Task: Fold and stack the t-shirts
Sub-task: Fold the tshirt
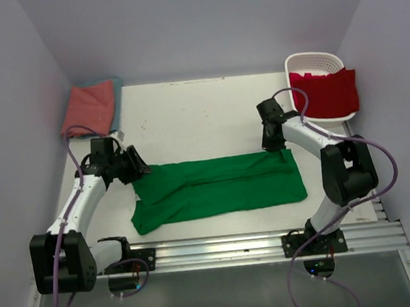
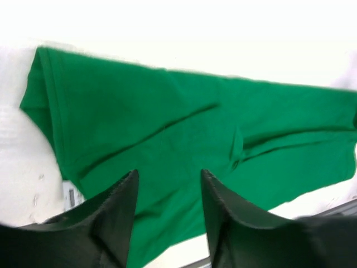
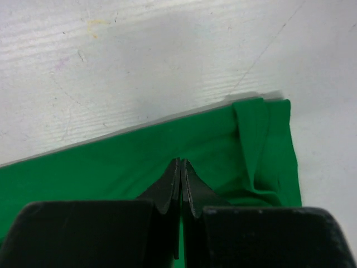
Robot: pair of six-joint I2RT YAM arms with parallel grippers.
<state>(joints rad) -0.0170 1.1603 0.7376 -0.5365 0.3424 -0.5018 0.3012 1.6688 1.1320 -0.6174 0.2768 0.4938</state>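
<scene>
1. The green t-shirt lies flat on the table as a long folded band. It runs left to right across the near middle, between the two arms.
2. The left gripper stands at the band's far left corner. Its jaws are apart and hold nothing, with green cloth spread beneath and beyond them.
3. The right gripper stands at the band's far right corner. Its jaws are pressed together, tips over the cloth just inside its far edge. Whether they touch the cloth cannot be told.
4. The salmon-pink t-shirt rests on the teal-blue t-shirt in the far left corner, well apart from both grippers.
5. The red t-shirt drapes over the white basket, far right.
</scene>
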